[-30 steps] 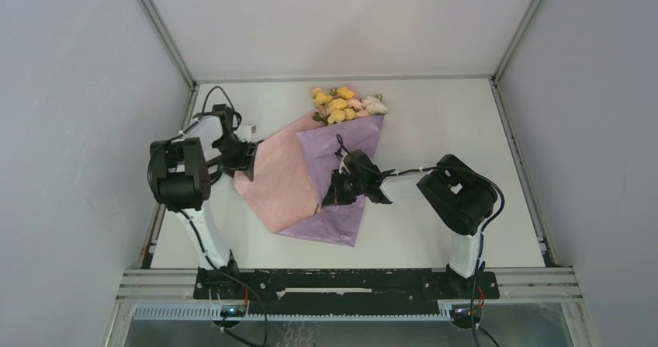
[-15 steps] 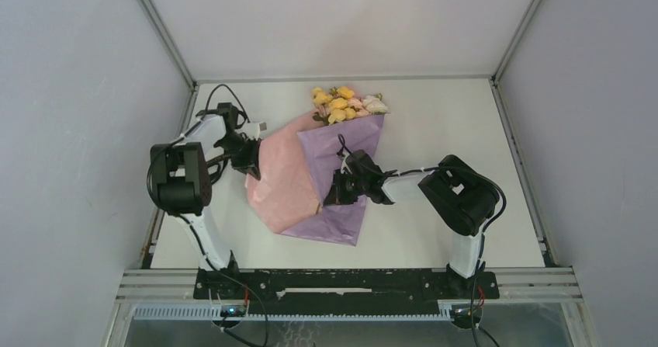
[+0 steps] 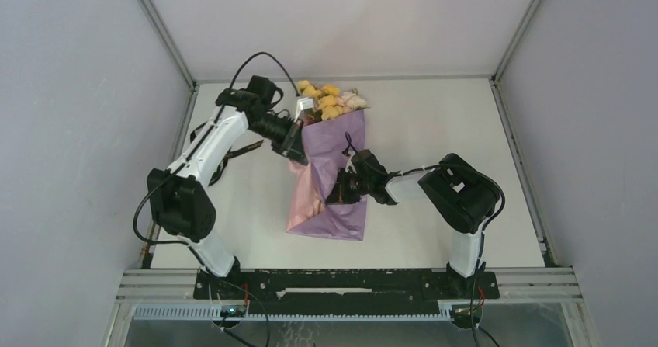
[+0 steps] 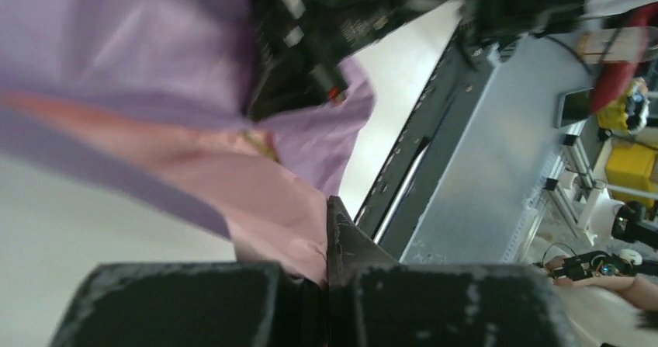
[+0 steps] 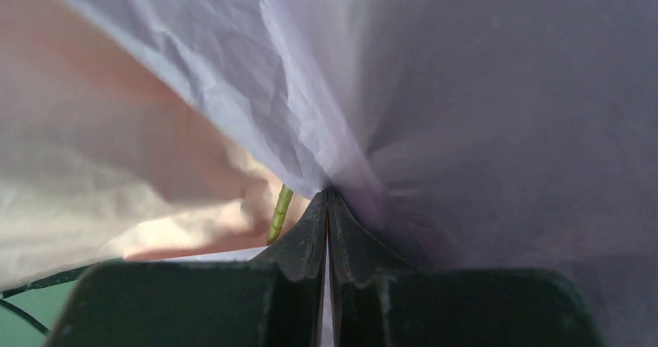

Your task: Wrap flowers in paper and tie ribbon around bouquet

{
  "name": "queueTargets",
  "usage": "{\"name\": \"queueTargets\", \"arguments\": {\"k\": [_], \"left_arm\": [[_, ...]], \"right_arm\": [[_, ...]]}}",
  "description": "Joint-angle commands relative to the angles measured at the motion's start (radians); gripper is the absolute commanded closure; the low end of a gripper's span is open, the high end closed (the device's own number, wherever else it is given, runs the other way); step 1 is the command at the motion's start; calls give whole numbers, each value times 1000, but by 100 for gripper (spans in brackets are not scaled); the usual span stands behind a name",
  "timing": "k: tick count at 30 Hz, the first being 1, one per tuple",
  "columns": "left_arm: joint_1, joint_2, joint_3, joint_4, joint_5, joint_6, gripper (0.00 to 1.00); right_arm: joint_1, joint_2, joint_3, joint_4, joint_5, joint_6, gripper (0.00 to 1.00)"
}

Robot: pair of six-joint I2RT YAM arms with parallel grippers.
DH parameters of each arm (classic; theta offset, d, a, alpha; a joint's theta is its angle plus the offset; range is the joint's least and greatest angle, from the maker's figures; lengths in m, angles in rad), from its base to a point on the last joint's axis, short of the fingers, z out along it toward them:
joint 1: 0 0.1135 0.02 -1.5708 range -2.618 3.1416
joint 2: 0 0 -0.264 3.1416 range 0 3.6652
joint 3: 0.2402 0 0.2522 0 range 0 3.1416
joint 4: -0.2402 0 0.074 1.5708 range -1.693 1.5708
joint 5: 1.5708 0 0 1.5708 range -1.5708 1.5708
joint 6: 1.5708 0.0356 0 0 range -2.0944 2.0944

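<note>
Two grippers, both clenched on paper (image 3: 334,141). Your right gripper (image 3: 341,188) pinches lilac fold at middle of bouquet (image 3: 326,211); green stem (image 5: 281,207) shows just beside its tips. Your left gripper (image 3: 298,151) pinches pink-faced edge, beyond right gripper and to its left, near flowers (image 3: 330,98). Paper looks thin, crinkly, light: likely tears and springs open easily, so take hold at folded edge, not single layer. Bouquet lies on table (image 3: 434,122), long axis from right gripper toward flowers, which point to far edge.
</note>
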Motion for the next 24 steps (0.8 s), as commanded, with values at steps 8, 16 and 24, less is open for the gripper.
{"name": "queueTargets", "arguments": {"k": [8,16,24], "left_arm": [[-139,249,148,515,-48,-518,100],[-168,486,276,525,-165,-520,100],[-210,580,265,519,-289,-453,100]], "right_arm": [[33,-35,-67,73,99,83,92],[96,-118,-92,87,198,108,91],[112,-287,-92,-147,287,77,84]]}}
